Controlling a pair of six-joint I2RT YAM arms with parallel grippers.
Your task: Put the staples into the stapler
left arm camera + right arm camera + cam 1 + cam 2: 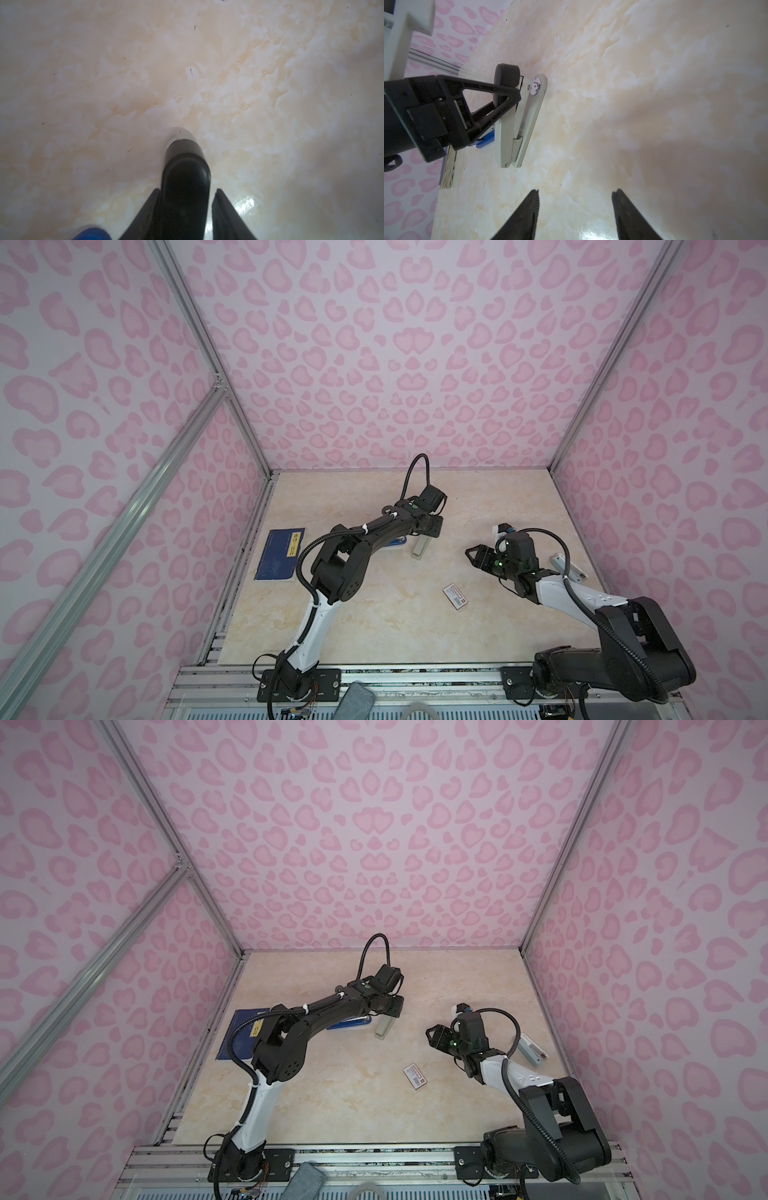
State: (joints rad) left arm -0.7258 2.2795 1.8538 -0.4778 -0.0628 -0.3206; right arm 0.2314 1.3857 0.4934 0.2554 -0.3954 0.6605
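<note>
Outstretched left arm (365,537), left gripper (186,190) straddling stapler (517,124), grip unclear, right gripper (576,191) hovering open, empty

Nothing here can really be read from where I stand. The small white box (455,595) carries a red label and a barcode-like patch, the print too tiny to read. The dark blue booklet (280,554) bears a yellow sticker (294,544) with dark, illegible marks.
</note>
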